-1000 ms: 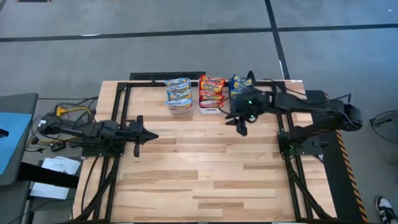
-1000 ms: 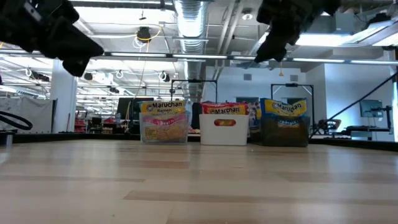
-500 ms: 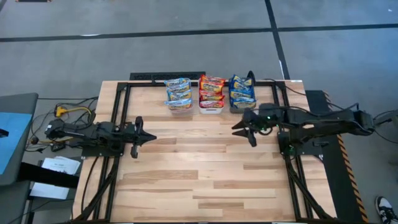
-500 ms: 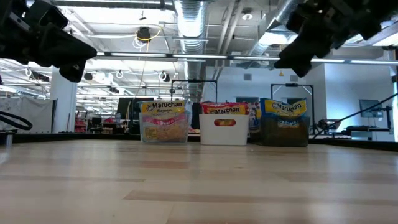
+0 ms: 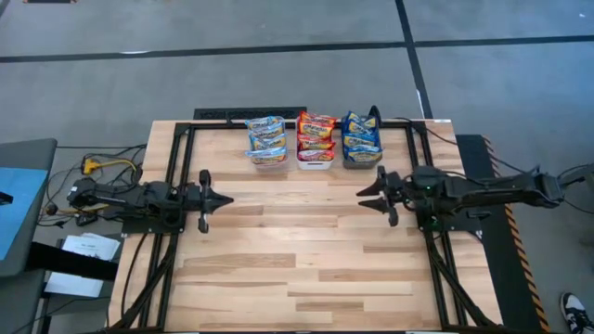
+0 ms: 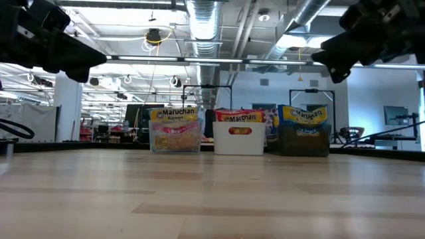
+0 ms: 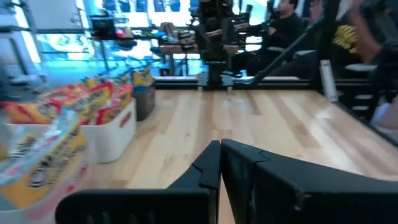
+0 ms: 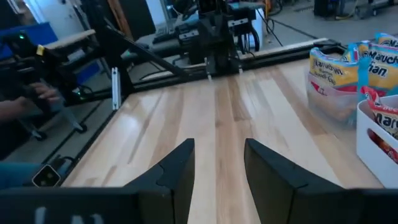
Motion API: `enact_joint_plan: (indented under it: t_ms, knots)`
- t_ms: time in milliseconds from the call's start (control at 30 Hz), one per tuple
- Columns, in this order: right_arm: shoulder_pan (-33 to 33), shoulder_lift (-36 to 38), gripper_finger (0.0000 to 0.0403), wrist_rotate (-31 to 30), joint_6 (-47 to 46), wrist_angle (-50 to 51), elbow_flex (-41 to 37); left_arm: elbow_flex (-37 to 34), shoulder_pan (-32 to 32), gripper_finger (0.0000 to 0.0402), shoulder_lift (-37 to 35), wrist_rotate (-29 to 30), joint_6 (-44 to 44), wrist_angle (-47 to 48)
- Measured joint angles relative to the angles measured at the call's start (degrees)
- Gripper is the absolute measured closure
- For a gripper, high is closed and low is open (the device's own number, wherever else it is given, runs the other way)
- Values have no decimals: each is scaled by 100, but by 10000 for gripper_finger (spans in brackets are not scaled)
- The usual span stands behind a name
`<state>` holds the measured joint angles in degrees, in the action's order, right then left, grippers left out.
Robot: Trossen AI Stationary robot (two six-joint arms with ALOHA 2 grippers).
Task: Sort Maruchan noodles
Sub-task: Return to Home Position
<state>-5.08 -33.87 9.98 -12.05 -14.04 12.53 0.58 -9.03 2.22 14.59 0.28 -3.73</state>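
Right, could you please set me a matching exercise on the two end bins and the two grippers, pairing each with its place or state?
Things:
1. clear bin
2. dark bin
3. left gripper
4. right gripper

Place or state:
A. open, raised over the table's right side
B. right end of the bin row
C. shut, raised over the table's left side
D. left end of the bin row

Pairs: 1-D, 2-B, 3-C, 4-A
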Motion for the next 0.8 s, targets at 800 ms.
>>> enact_joint_plan:
  t_ms: [800]
  knots:
    - [234,2313,239,-452,142,-4,-1202,34,10,401,0,969,188,62]
